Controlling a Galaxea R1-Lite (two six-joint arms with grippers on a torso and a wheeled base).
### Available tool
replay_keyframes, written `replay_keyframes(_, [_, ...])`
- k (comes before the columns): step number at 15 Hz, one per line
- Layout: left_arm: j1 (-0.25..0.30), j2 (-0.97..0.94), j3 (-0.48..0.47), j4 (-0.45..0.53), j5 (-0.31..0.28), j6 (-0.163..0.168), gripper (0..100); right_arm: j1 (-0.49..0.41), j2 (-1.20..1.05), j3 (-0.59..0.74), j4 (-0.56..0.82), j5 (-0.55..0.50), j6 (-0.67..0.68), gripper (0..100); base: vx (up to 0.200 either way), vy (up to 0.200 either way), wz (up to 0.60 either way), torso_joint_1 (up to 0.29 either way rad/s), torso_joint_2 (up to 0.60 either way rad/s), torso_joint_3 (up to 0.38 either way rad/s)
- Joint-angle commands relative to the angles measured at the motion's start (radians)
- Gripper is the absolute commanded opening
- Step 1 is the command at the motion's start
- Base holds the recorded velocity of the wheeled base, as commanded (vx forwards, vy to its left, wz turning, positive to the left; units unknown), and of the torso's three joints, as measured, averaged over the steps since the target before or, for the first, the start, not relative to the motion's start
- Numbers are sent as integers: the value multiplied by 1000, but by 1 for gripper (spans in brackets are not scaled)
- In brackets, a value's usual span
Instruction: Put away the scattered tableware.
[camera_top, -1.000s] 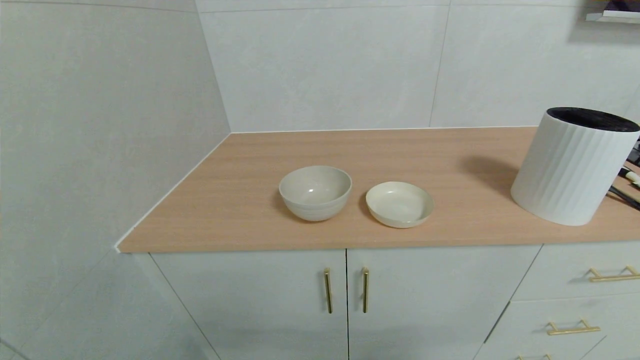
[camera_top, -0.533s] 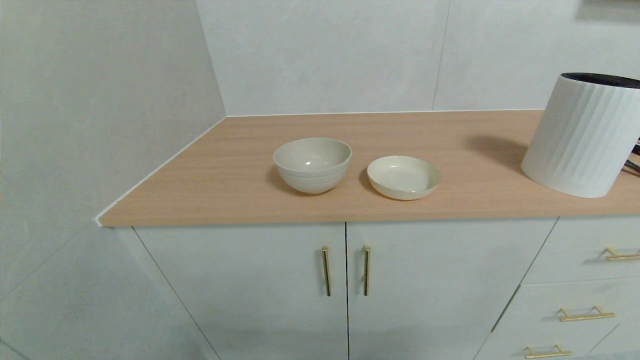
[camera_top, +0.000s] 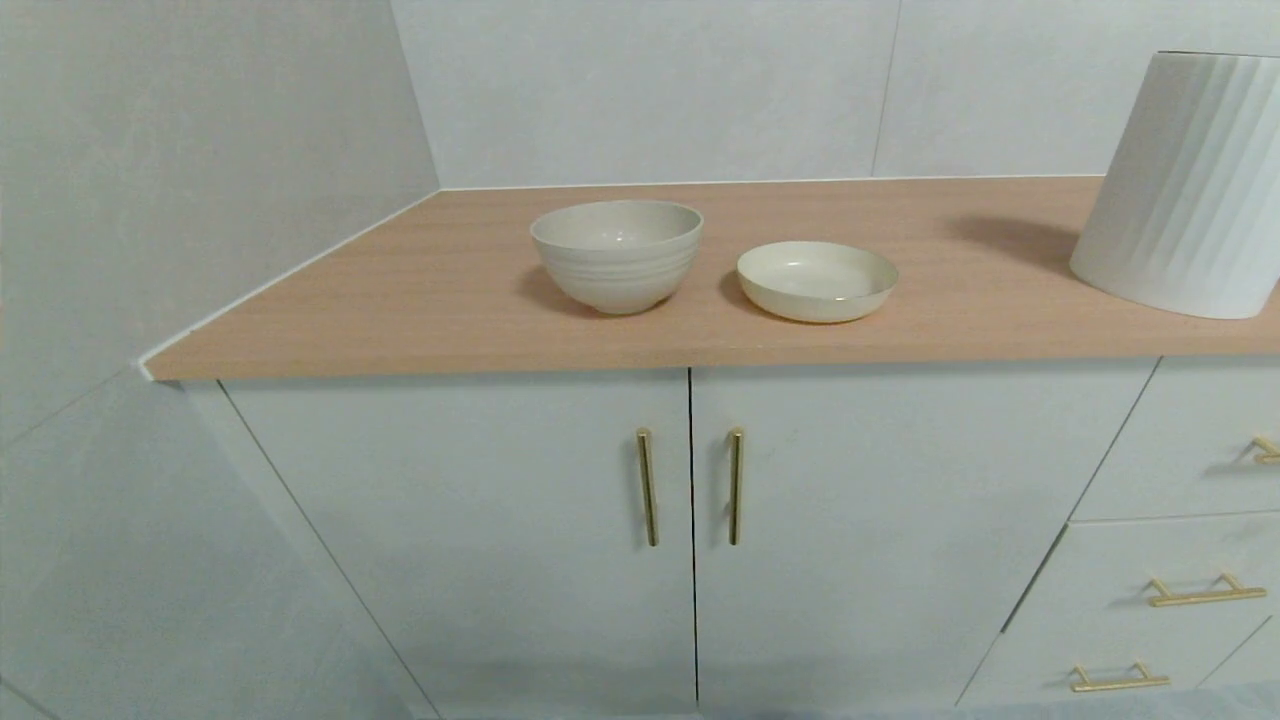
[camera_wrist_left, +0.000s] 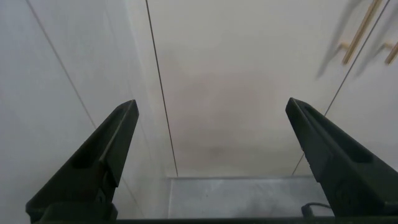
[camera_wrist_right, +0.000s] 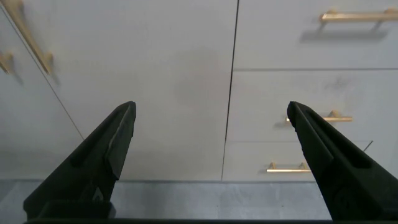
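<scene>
Left hand (camera_wrist_left: 211, 106) and right hand (camera_wrist_right: 211, 106) each carry two dark, tapering, seemingly matte-black fingers (camera_wrist_left: 106, 155).

My left gripper (camera_wrist_left: 211, 102) is spread wide. Its two dark, wedge-shaped fingers (camera_wrist_left: 102, 158) stand one at either edge of the frame, tapering to narrow tips with a broad gap between them. My right gripper (camera_wrist_right: 211, 104) is posed the same way, its dark tapered fingers (camera_wrist_right: 323, 149) set far apart at the frame's two edges, tips level with each other.

A deep bowl (camera_top: 617, 255) sits upright beside a shallow dish (camera_top: 817, 280).
</scene>
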Motion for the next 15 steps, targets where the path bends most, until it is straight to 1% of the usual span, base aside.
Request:
replay_keyframes(1, [0, 0, 0, 0, 0, 0, 100, 0, 1, 0, 0, 1, 0, 100, 0, 0, 0, -110, 442, 339])
replay_keyframes(3, [0, 0, 0, 0, 0, 0, 100, 0, 1, 0, 0, 1, 0, 100, 0, 0, 0, -41, 276, 205])
replay_keyframes(9, [0, 2, 0, 0, 0, 0, 100, 0, 1, 0, 0, 2, 0, 100, 0, 0, 0, -11, 28, 15])
replay_keyframes(12, [0, 0, 0, 0, 0, 0, 100, 0, 1, 0, 1, 2, -1, 100, -200, 0, 0, 1, 6, 5])
replay_keyframes(15, [0, 2, 0, 0, 0, 0, 100, 0, 1, 0, 1, 4, -1, 100, 0, 0, 0, 0, 0, 0])
